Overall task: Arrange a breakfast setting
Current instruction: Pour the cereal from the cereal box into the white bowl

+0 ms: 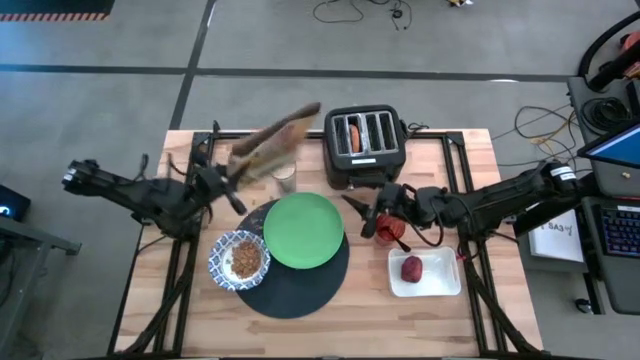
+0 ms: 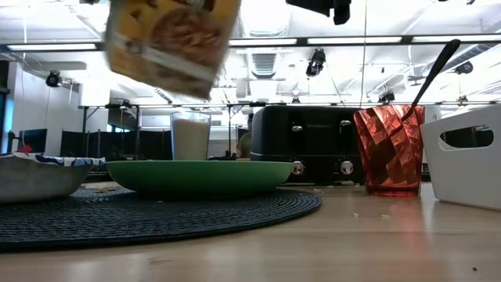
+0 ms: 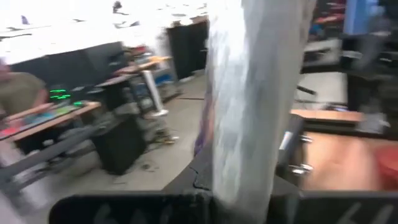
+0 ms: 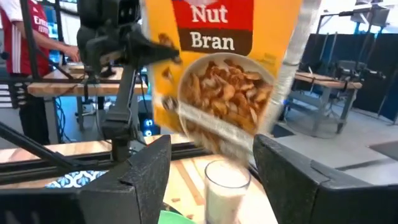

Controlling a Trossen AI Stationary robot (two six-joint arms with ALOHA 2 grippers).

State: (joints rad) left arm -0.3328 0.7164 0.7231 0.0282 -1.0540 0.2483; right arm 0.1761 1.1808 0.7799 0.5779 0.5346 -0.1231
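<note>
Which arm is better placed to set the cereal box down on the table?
Left. Its pincer is shut on the cereal box, held tilted above the table. The right pincer is open beside the red cup.

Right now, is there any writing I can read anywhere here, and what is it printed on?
"Nut" on the cereal box, on its red band.
"Bran" on the same box, on the brown patch below.
White lettering on a person's red shirt: cut off, unreadable.
Paper beside the table: too small to read.

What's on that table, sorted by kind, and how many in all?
Dishes: 4: green plate, patterned bowl, red cup, white tray
Food and drink: 4: cereal box, glass of milk, dark red fruit, bread
Toaster: 1
Placemat: 1
Utensil: 1
Total: 11
</note>
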